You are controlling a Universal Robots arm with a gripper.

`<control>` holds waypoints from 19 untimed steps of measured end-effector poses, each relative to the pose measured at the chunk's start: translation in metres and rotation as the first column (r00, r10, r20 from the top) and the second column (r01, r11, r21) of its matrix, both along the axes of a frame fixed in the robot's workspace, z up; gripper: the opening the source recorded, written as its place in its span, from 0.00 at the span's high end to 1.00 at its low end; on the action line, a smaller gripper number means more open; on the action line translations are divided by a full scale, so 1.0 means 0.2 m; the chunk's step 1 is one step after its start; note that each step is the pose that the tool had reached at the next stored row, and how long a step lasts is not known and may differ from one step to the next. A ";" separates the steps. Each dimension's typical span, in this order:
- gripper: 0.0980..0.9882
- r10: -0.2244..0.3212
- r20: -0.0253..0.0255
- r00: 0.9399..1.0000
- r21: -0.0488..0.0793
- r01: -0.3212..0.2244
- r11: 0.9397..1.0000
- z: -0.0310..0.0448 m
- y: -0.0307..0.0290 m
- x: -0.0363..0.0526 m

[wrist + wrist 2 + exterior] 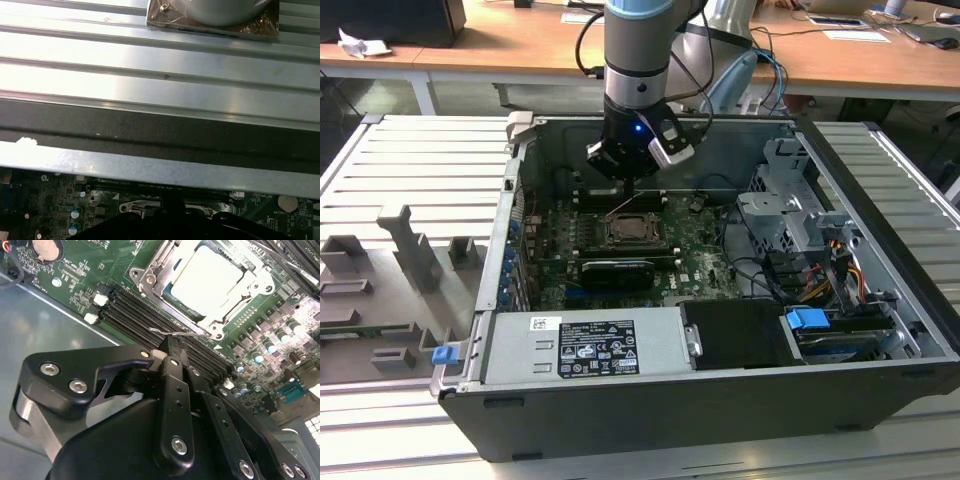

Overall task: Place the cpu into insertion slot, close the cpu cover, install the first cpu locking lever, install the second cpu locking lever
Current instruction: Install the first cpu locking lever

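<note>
Claw (170,352) pinched shut over the thin locking lever (175,333); cpu (210,277) seated under its cover (150,277), so press down gently and steadily

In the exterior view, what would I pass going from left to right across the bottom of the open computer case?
Small blue clip → labelled grey power supply → flat black cover → blue tab → case's right wall.

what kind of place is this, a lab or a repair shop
Probably a robotics lab or test workbench: an opened computer case lies on a slatted metal table, wooden desks with cables stand behind, and the arm's gripper hangs over the motherboard.
</note>
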State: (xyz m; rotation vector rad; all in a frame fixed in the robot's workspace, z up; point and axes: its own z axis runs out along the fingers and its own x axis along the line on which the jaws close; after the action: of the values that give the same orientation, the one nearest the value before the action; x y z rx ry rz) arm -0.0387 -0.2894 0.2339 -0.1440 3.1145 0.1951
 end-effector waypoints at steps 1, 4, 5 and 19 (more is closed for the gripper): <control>0.99 -0.005 0.000 1.000 0.000 0.005 1.000 -0.003 -0.001 0.001; 0.99 -0.011 0.000 1.000 -0.001 0.011 1.000 -0.014 -0.001 0.007; 0.99 -0.011 0.000 1.000 -0.001 0.011 1.000 -0.018 -0.001 0.011; 0.99 -0.011 0.000 1.000 -0.005 0.011 1.000 -0.100 -0.001 0.093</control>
State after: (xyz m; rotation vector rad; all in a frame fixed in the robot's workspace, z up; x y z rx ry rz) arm -0.0202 -0.2897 0.2139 -0.1264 3.1153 0.1864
